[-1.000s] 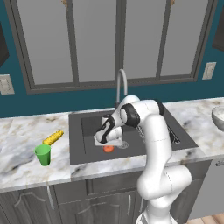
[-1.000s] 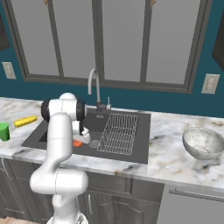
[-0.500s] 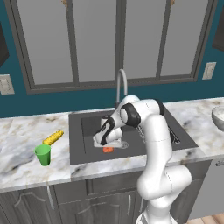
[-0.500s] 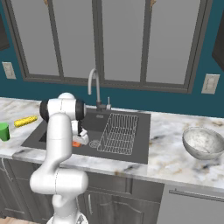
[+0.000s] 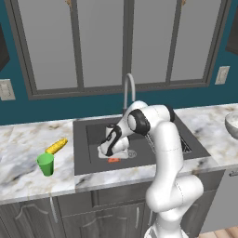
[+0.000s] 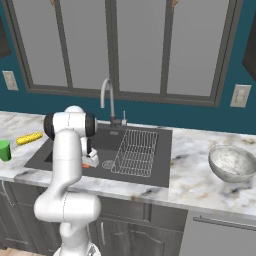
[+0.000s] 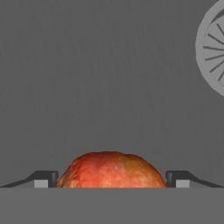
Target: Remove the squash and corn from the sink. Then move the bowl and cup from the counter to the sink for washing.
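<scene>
The end effector (image 7: 112,180) reaches down into the sink (image 5: 93,139), close to the basin floor, with its jaws spread wide and nothing clamped between them. In the hand view the squash (image 7: 111,169) sits right between the two dark fingertips (image 7: 43,178), one on each side of it, with a narrow gap showing between each tip and the orange-red skin; whether either tip touches it cannot be told. The squash rests on the dark grey sink floor, and the round drain (image 7: 212,54) lies off toward the upper right of that view, apart from the squash.

From the left base view the squash (image 5: 113,160) shows as a small orange patch just under the white hand, near the front wall of the basin. The right base view shows the same orange spot (image 6: 86,165) beside the arm's lower link, to the left of the wire rack (image 6: 136,152) that fills the right part of the sink. The curved faucet (image 5: 128,88) stands behind the basin.

The corn (image 5: 56,146) lies on the tabletop (image 5: 23,153) left of the sink, and the green cup (image 5: 45,164) stands upright near it, closer to the front edge. On the tabletop at the other side of the sink, well apart from the end effector, the speckled bowl (image 6: 232,163) sits upright.
</scene>
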Controlling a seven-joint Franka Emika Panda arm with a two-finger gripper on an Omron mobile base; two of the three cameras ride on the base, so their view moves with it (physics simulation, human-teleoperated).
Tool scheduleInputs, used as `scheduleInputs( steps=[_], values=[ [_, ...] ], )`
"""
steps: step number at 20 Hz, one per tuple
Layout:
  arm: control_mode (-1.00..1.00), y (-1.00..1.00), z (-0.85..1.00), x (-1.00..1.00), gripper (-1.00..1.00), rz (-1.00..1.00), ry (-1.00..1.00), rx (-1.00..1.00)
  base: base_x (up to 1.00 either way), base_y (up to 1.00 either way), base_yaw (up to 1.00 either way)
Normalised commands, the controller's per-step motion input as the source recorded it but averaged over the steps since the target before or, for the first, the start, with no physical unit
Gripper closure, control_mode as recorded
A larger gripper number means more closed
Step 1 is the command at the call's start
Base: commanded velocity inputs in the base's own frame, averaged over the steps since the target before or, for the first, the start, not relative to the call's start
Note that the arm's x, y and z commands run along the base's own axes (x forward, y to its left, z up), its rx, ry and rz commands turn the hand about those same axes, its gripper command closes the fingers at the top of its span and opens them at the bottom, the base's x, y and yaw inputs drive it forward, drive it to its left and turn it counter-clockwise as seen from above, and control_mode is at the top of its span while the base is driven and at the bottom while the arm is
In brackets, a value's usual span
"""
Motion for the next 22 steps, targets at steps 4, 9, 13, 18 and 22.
scheduleInputs(
  steps=[4, 9, 13, 18, 22],
  values=[
    [-1.0, 0.03, 0.01, -0.02, 1.0, -0.04, 0.0, 0.0, 0.0, 0.0, 0.0],
    [-1.0, 0.0, 0.12, 0.0, 1.0, -0.03, 0.0, 0.0, 0.0, 0.0, 0.0],
    [-1.0, 0.0, 0.22, 0.0, 1.0, -0.02, 0.0, 0.0, 0.0, 0.0, 0.0],
    [-1.0, 0.0, 0.26, 0.0, 1.0, 0.0, 0.0, 0.0, 0.0, 0.0, 0.0],
    [-1.0, 0.0, 0.27, 0.0, 1.0, 0.0, 0.0, 0.0, 0.0, 0.0, 0.0]
  ],
)
